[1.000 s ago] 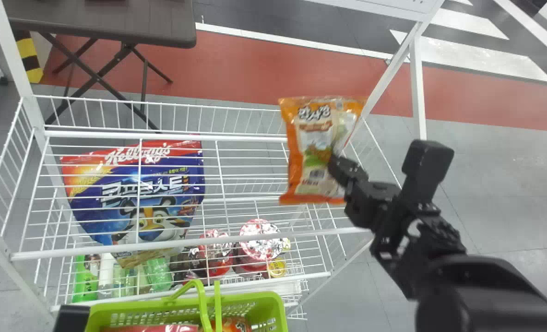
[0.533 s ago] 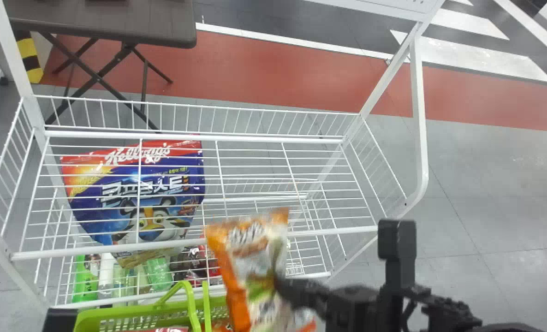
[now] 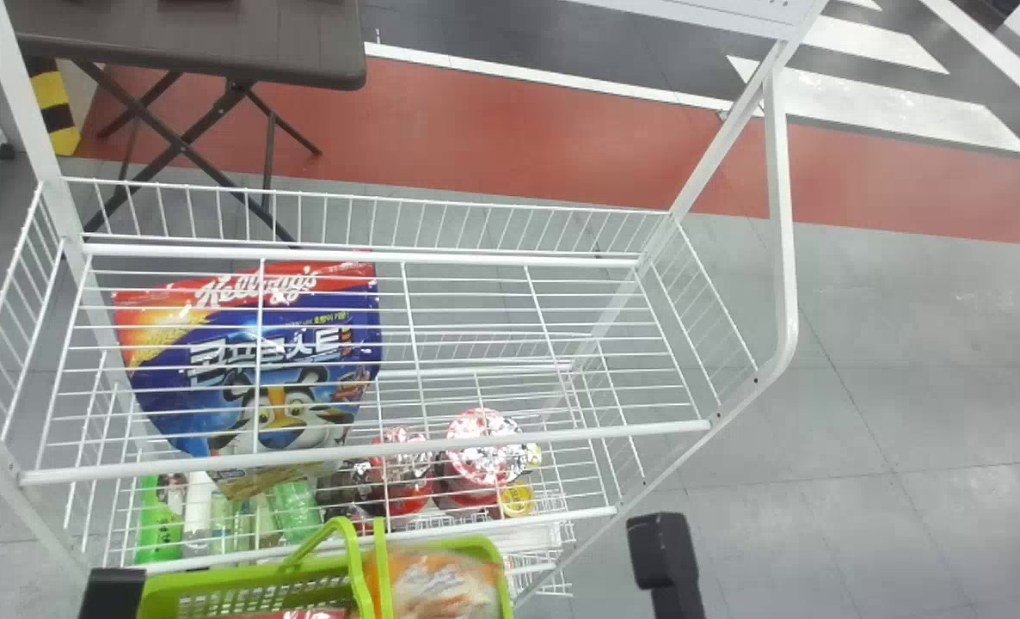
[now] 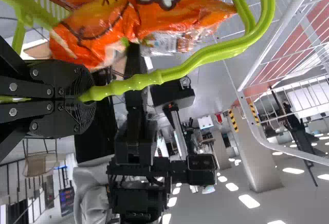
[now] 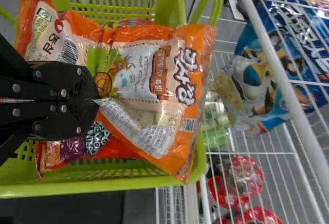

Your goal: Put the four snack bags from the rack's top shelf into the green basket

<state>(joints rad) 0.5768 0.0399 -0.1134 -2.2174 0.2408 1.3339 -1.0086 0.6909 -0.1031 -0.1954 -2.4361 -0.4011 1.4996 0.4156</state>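
The right gripper (image 3: 665, 563) is at the near side of the work, over the green basket. It is clenched on one side edge of an orange plastic snack bag (image 5: 136, 72) with a pale printed panel; the film is creased at the grip and a silvery flap is folded over. The held bag lies above the opening of the bright green plastic basket (image 3: 235, 576), which has slotted walls. One end overlaps the basket's rim in the right wrist view; contact with the rim cannot be determined.

The left gripper (image 3: 113, 595) is at the near left and is clenched on the basket's slender green plastic handle (image 4: 180, 71). A glossy red-and-purple bag (image 5: 95, 147) is inside the basket, beneath the held one.

Just beyond the basket stands a white wire rack (image 3: 372, 456) with raised mesh sides. A large blue, red and yellow cereal bag (image 3: 261, 370) is below the top shelf's bars, towards the left. Lower down are red round containers with shiny wrapping (image 3: 482, 447) and, to their left, green bottles (image 3: 159, 524).

Farther off, at the upper left, is a dark brown folding table (image 3: 200, 43) with crossed legs. A red band (image 3: 519, 129) crosses the grey floor.
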